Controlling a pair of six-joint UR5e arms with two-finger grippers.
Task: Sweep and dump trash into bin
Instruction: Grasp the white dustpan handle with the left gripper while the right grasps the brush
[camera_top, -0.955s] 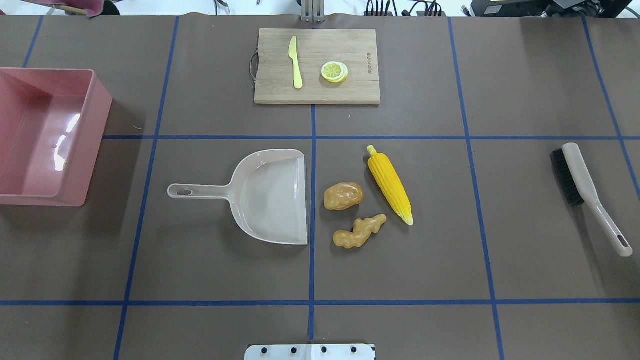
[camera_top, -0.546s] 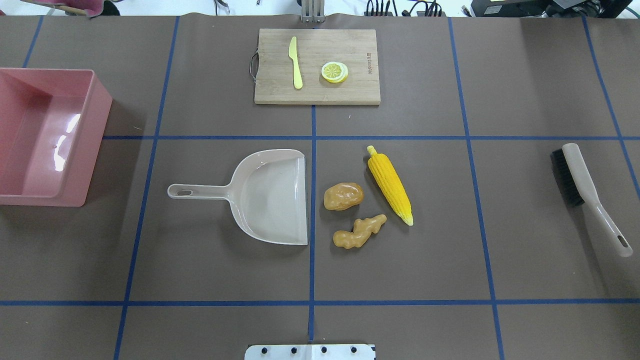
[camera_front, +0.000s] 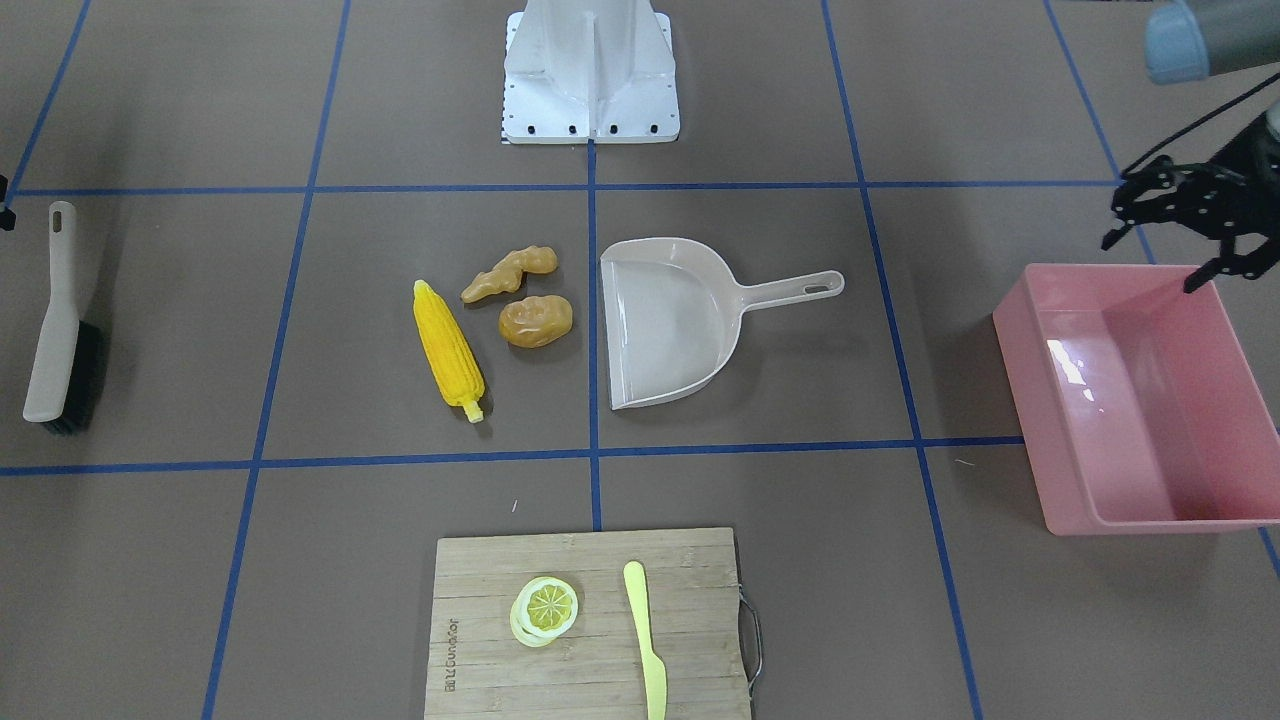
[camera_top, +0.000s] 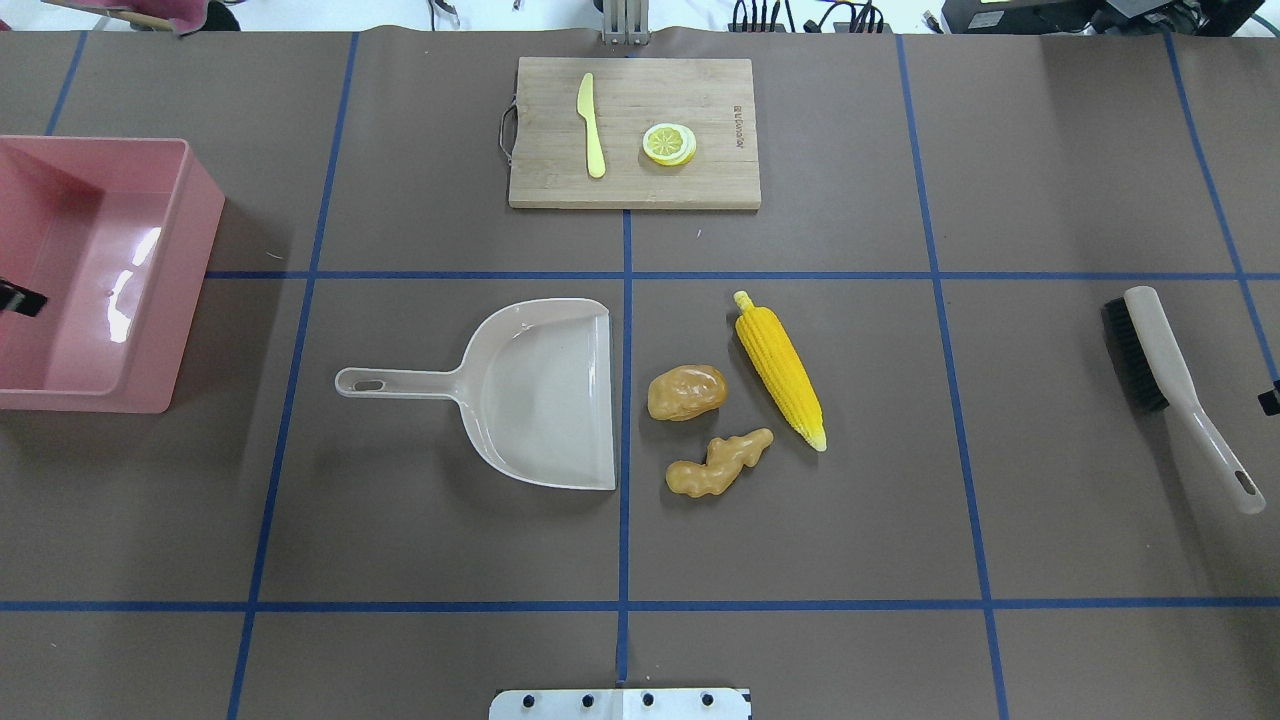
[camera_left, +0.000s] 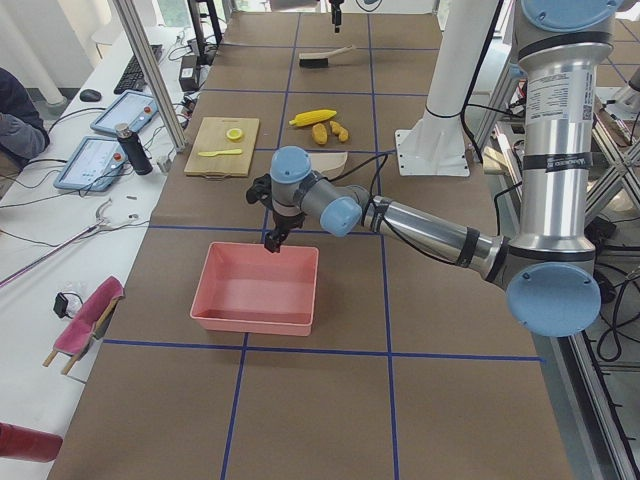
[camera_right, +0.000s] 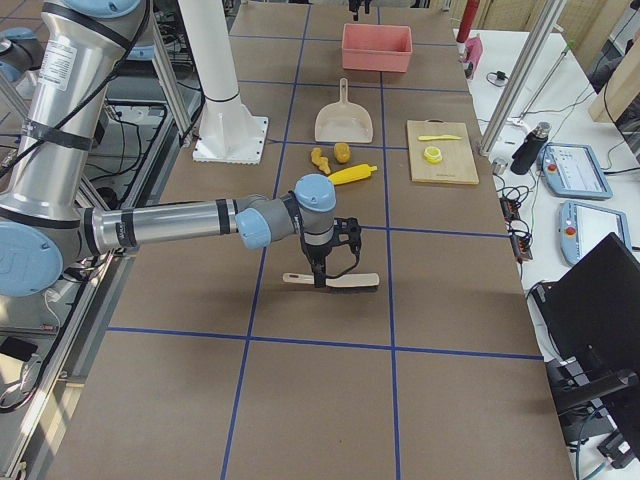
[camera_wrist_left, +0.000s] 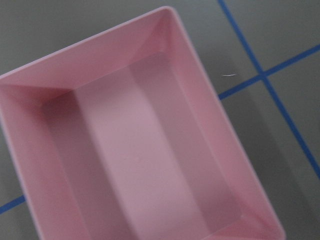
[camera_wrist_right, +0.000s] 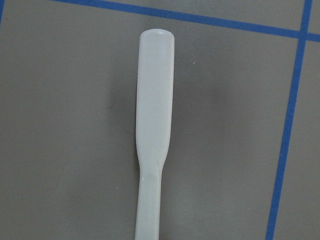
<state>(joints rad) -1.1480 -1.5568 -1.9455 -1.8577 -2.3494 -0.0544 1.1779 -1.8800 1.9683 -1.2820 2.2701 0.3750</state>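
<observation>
The trash lies right of centre: a yellow corn cob (camera_top: 780, 365), a brown potato (camera_top: 686, 391) and a tan ginger root (camera_top: 718, 463). Just left of them, a beige dustpan (camera_top: 540, 390) faces them with its mouth. The pink bin (camera_top: 195, 290) stands at the left edge and holds nothing (camera_wrist_left: 150, 150). My left gripper (camera_front: 1150, 265) hangs open above the bin's robot-side rim. My right gripper (camera_right: 325, 275) hovers over the brush (camera_top: 1165, 370); its wrist view shows only the handle (camera_wrist_right: 152, 100), but the gripper is open.
A wooden cutting board (camera_top: 700, 100) sits at the far middle with a pale yellow knife (camera_top: 592, 125) and a lemon slice (camera_top: 668, 143) on it. The robot's base plate (camera_top: 620, 703) is at the near edge.
A sliver of my left gripper has come in at the overhead view's left edge over the bin, and one of my right gripper at the right edge beside the brush. The objects have not moved.
</observation>
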